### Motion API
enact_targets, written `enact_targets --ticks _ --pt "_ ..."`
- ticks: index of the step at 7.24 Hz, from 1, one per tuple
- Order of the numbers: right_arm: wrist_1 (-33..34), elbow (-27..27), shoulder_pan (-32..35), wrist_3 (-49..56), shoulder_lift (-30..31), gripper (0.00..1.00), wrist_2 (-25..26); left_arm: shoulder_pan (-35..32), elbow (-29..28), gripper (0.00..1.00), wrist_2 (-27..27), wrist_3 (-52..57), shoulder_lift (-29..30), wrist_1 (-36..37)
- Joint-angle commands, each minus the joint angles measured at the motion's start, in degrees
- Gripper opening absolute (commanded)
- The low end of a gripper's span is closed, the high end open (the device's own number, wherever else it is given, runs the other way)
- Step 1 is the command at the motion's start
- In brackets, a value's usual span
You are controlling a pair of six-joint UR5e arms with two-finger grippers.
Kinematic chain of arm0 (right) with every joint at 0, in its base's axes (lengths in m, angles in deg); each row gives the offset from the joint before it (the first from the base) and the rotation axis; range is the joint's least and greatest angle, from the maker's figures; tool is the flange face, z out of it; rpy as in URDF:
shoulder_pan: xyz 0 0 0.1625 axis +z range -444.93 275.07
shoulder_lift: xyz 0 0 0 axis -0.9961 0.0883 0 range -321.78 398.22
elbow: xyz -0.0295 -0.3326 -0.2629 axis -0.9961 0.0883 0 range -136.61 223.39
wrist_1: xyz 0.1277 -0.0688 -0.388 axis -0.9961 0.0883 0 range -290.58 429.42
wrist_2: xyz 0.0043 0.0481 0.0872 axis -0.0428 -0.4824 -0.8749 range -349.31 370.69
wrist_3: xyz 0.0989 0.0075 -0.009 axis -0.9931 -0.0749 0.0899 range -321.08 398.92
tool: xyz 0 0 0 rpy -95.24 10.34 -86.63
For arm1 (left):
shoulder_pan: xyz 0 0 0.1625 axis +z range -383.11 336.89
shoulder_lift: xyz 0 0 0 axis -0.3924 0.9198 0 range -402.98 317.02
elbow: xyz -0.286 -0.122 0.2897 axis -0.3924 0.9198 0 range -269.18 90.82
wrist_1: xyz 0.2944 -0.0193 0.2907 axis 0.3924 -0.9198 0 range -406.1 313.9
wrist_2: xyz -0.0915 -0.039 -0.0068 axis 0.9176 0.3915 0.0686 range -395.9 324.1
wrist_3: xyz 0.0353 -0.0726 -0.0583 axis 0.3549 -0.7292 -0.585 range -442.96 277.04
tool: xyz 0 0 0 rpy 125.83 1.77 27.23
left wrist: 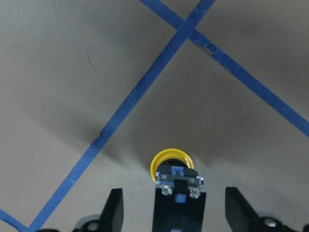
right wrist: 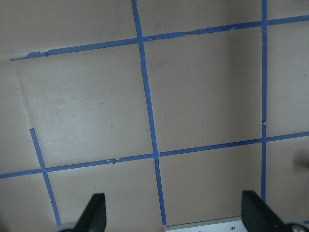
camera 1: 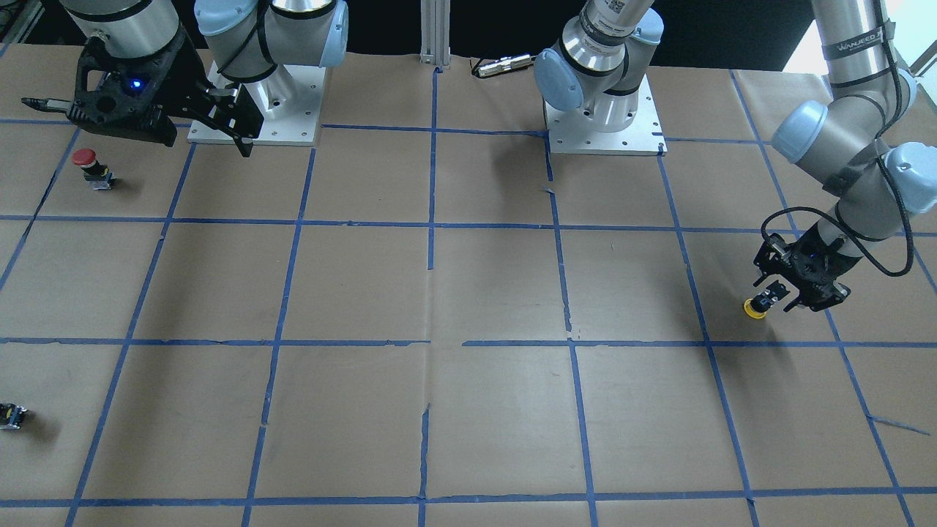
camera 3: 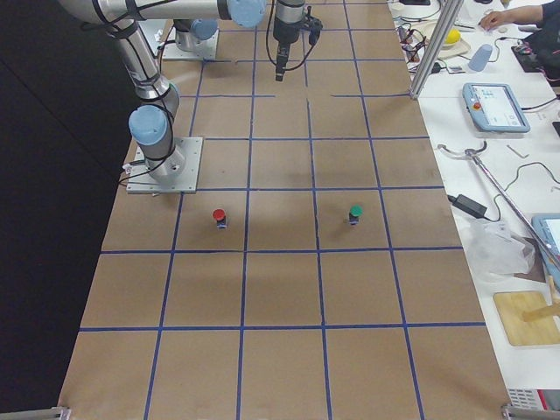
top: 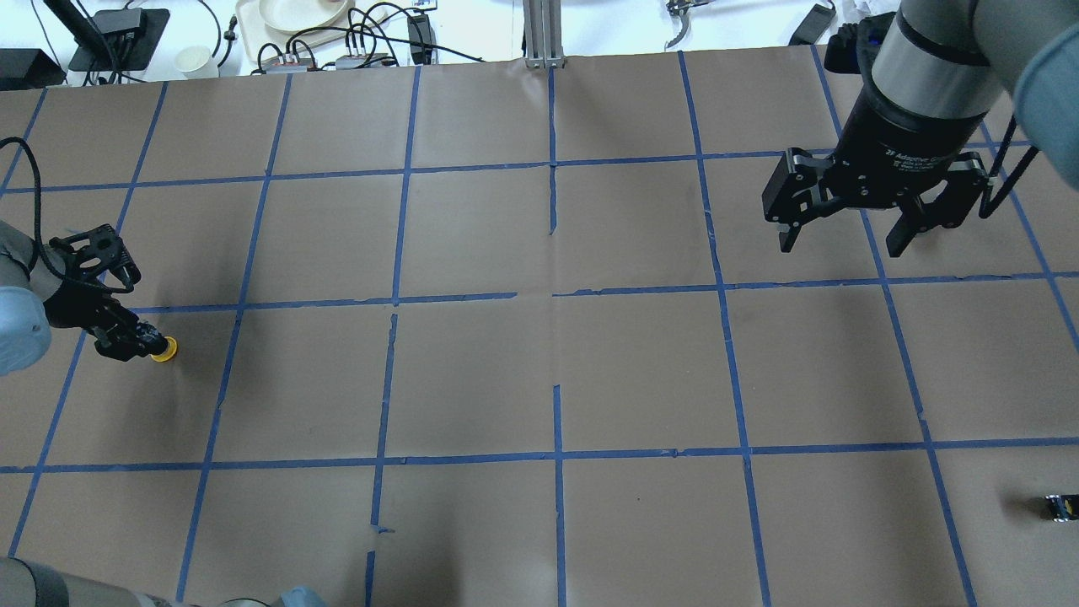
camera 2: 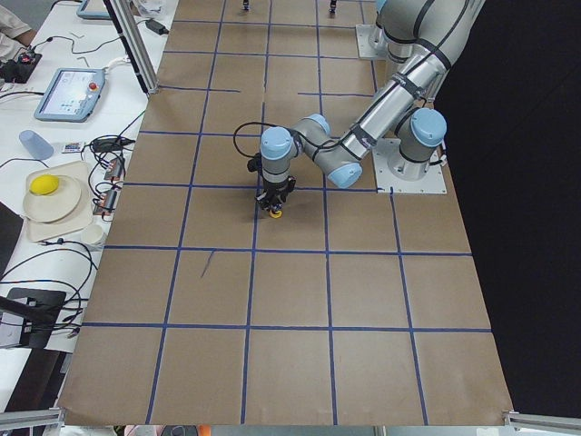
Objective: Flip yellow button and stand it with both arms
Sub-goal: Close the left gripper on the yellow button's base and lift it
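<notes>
**Left gripper [camera 1: 772, 294] open astride yellow button [camera 1: 754, 307]; right gripper [top: 841, 246] open, raised**

The yellow button sits on the table [camera 1: 498, 293] at the robot's left end, inside one taped square and just beside a blue tape line. Its yellow cap is low against the brown paper. The black/grey body points back up toward the left gripper. I cannot tell if the button stands square on the cap or leans.

The left gripper is down low over the button, released. In the left wrist view both fingers [left wrist: 115, 209] flank the body with a clear gap on each side, so neither pad touches it. Screw heads show on the body's grey part.

The right gripper hangs above the table near its own base, well apart from the button. Its fingers [right wrist: 94, 211] are spread wide over plain paper and tape lines.

The red button [camera 1: 86, 162] stands on the right arm's side, near that gripper. The green button [camera 3: 355, 213] stands two squares over in the right-side view. The small black piece [top: 1058, 506] near the picture edge on the right arm's side is the green button's body.
</notes>
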Motion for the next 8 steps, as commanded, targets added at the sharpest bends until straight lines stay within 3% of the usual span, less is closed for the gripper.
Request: enact_targets --ticks 1,3,6,8 --pt "0.03 0.00 0.00 0.19 0.02 1.00 -0.23 -0.31 -0.22 0.28 3.38 -0.41 -1.03 -0.66" --pt "0.29 0.00 0.00 -0.42 -0.25 1.00 -0.14 -1.28 -0.48 0.28 7.69 -4.60 -3.65 -6.07" --pt "0.38 0.00 -0.52 -0.42 -2.26 1.00 -0.23 -8.37 -7.39 0.28 16.04 -23.54 -8.06 -26.00" --pt "2.04 0.87 -1.40 -2.86 -2.70 1.00 -2.50 -12.51 -12.85 0.28 25.68 -37.00 -8.24 -38.49"
